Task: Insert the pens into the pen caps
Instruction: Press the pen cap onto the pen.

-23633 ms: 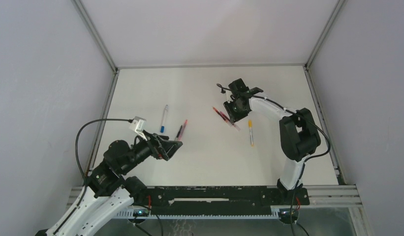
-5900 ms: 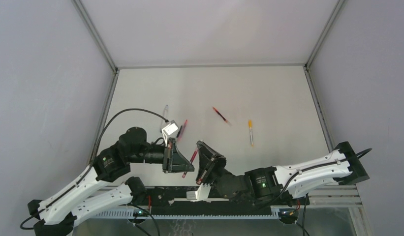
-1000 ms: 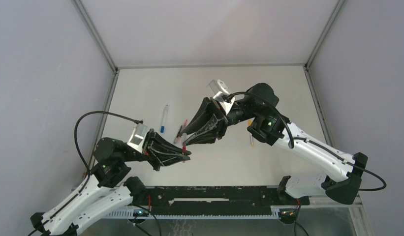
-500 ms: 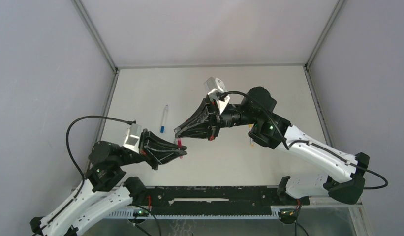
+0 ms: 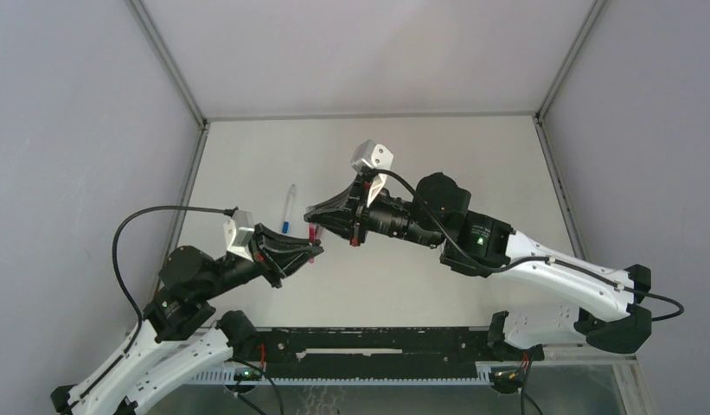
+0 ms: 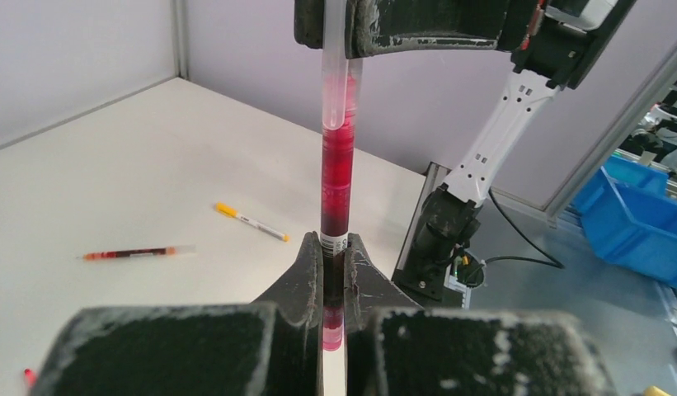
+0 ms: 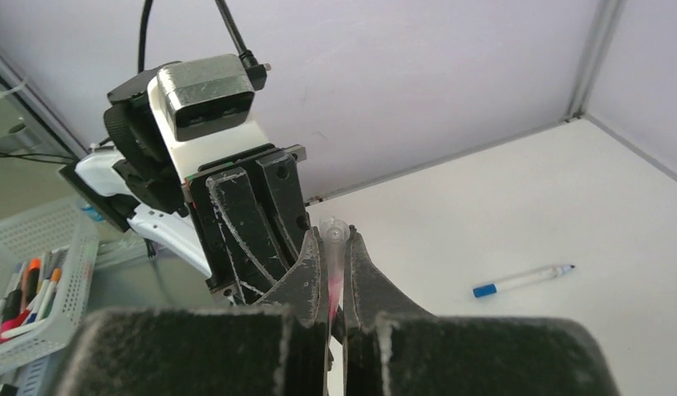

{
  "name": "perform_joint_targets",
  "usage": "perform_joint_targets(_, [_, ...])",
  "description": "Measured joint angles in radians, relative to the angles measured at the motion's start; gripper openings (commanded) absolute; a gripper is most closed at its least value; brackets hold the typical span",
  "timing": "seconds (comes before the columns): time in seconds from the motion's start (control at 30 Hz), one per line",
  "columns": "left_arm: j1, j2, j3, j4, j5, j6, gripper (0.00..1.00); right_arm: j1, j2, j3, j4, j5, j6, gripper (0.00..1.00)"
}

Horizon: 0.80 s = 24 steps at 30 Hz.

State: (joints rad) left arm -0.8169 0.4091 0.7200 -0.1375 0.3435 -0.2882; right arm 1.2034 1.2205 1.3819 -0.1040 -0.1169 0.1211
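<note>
since the earlier frame the right gripper (image 5: 313,216) has closed: it clamps the clear slim plastic cap (image 6: 335,82). the pink-red stick pen (image 6: 336,190), end inside that cap, is clenched by the left gripper (image 6: 333,252) above the left half of the desk (image 5: 472,156).

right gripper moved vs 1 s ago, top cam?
Yes. The right gripper has shifted up and left in the top view, ending closer to the blue pen.
</note>
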Motion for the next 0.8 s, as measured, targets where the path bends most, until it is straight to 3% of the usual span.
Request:
perform_joint_targets(0.27, [-0.004,0.002,0.000,-0.067,-0.023,0.004,0.00,0.032,-0.018,-0.076,0.038,0.085,0.016,0.00])
perform_joint_targets(0.8, [-0.015,-0.017,0.000,-0.268,0.044,0.008,0.00,0.158,-0.058,-0.386,0.357,0.283,0.121,0.00])
